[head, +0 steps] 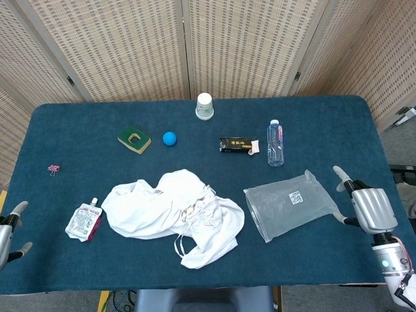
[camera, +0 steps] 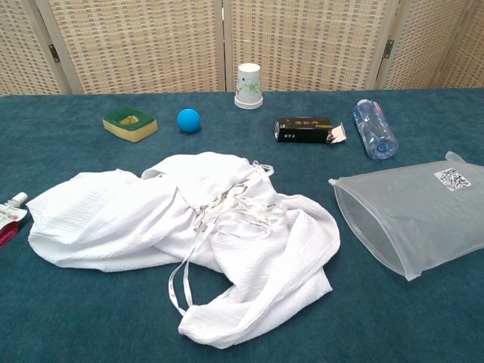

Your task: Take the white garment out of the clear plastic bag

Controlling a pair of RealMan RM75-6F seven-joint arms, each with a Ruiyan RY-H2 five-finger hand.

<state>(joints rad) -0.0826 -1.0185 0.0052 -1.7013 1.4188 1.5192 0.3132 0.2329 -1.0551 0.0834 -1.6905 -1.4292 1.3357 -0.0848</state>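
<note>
The white garment (head: 172, 212) (camera: 189, 227) lies crumpled on the blue table, fully outside the bag, with thin straps trailing toward the front. The clear plastic bag (head: 291, 205) (camera: 416, 213) lies flat to its right, mouth facing the garment, with nothing inside. My right hand (head: 369, 207) hangs just past the bag's right end at the table's edge, fingers apart and holding nothing. My left hand (head: 8, 233) shows only partly at the far left edge, off the table, fingers apart and holding nothing. Neither hand appears in the chest view.
A small pouch (head: 83, 221) lies left of the garment. Along the back stand a paper cup (head: 205, 106), green sponge (head: 134, 139), blue ball (head: 169, 138), black box (head: 237, 145) and a lying water bottle (head: 275, 143). A pink clip (head: 53, 169) sits far left.
</note>
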